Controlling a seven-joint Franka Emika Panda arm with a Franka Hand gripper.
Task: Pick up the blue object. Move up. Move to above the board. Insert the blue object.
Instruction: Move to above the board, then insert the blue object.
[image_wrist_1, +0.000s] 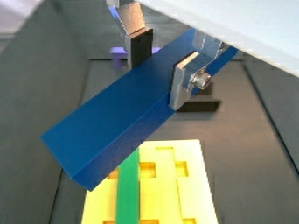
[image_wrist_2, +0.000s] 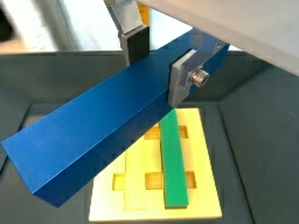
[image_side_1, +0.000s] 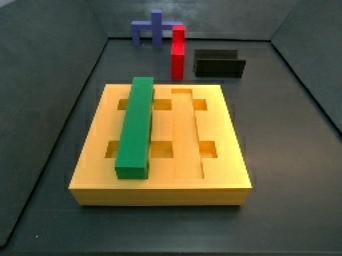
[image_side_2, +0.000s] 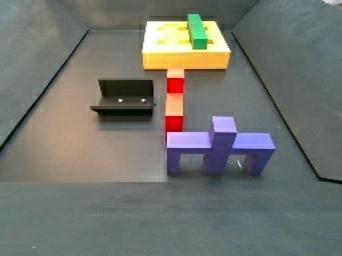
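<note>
The blue object, a long dark blue bar, is clamped across its width between my fingers in both wrist views. My gripper is shut on it and holds it in the air over the yellow board. The bar slants across the board's far end and hides part of it. The board lies flat in both side views, where neither the gripper nor the blue object shows.
A green bar lies in one of the board's long grooves. A red upright piece, a purple cross-shaped piece and the dark fixture stand beyond the board. Grey walls ring the floor.
</note>
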